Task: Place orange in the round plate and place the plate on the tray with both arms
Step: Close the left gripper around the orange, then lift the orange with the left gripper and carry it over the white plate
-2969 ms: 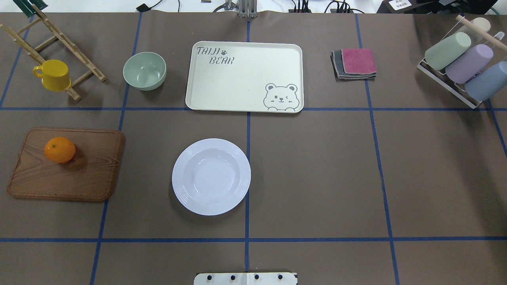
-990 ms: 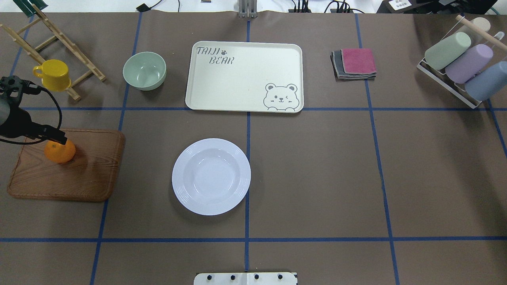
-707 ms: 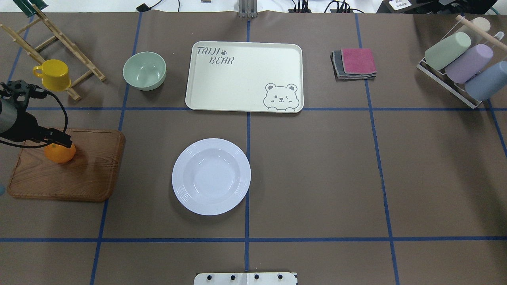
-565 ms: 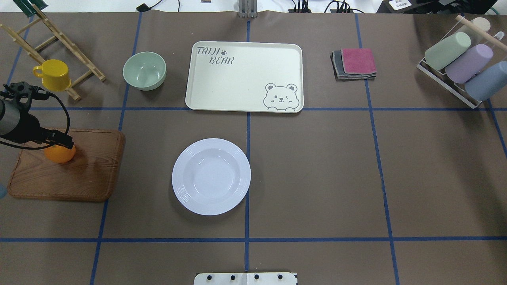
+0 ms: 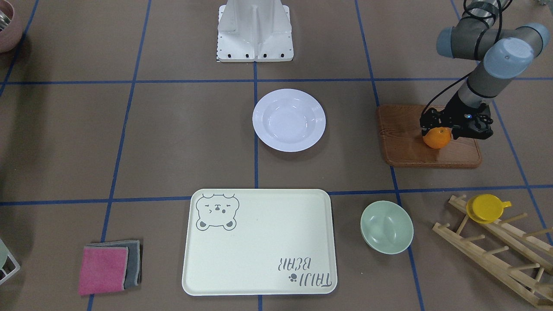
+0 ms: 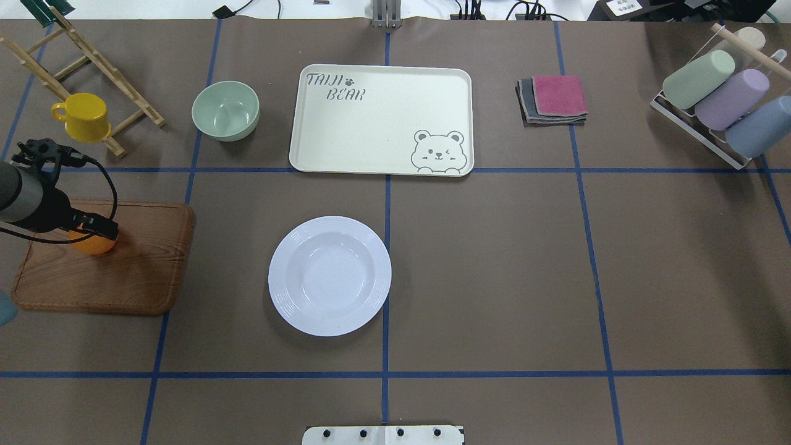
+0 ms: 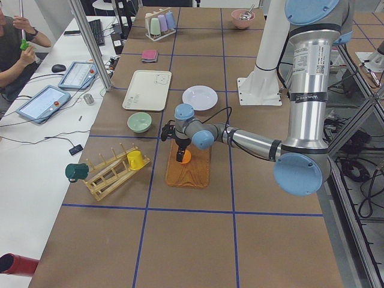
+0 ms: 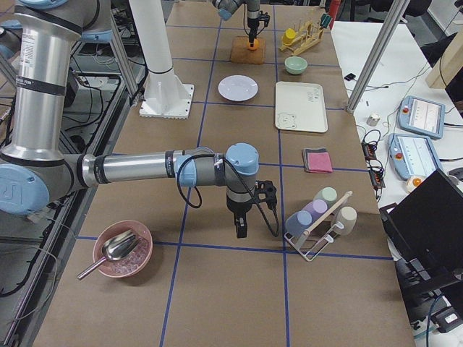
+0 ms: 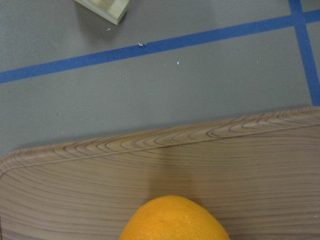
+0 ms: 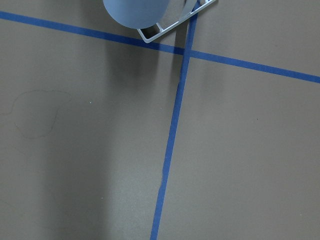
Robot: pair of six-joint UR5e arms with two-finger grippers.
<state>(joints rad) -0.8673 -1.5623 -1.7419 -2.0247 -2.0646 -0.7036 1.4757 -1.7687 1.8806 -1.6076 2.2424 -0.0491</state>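
The orange point(image 6: 94, 246) point(image 5: 437, 139) lies on a brown wooden board point(image 6: 123, 272) at the table's left. My left gripper point(image 6: 99, 230) point(image 5: 437, 129) hangs right over it, open, its fingers down around the fruit's top. In the left wrist view the orange point(image 9: 172, 220) fills the bottom centre. The white round plate point(image 6: 329, 275) sits bare at mid-table. Beyond it lies the cream bear tray point(image 6: 371, 123), also bare. My right gripper point(image 8: 240, 231) shows only in the exterior right view, low over the table near a cup rack, and I cannot tell its state.
A pale green bowl point(image 6: 225, 111) stands left of the tray. A yellow cup point(image 6: 83, 116) hangs on a wooden rack at far left. Folded cloths point(image 6: 553, 99) and a rack of pastel cups point(image 6: 723, 99) are at right. A pink bowl point(image 8: 121, 249) holds a scoop.
The left arm came in from the left edge, moved over the board, and its gripper has settled lower and slightly right onto the orange. Plate and tray have not moved.
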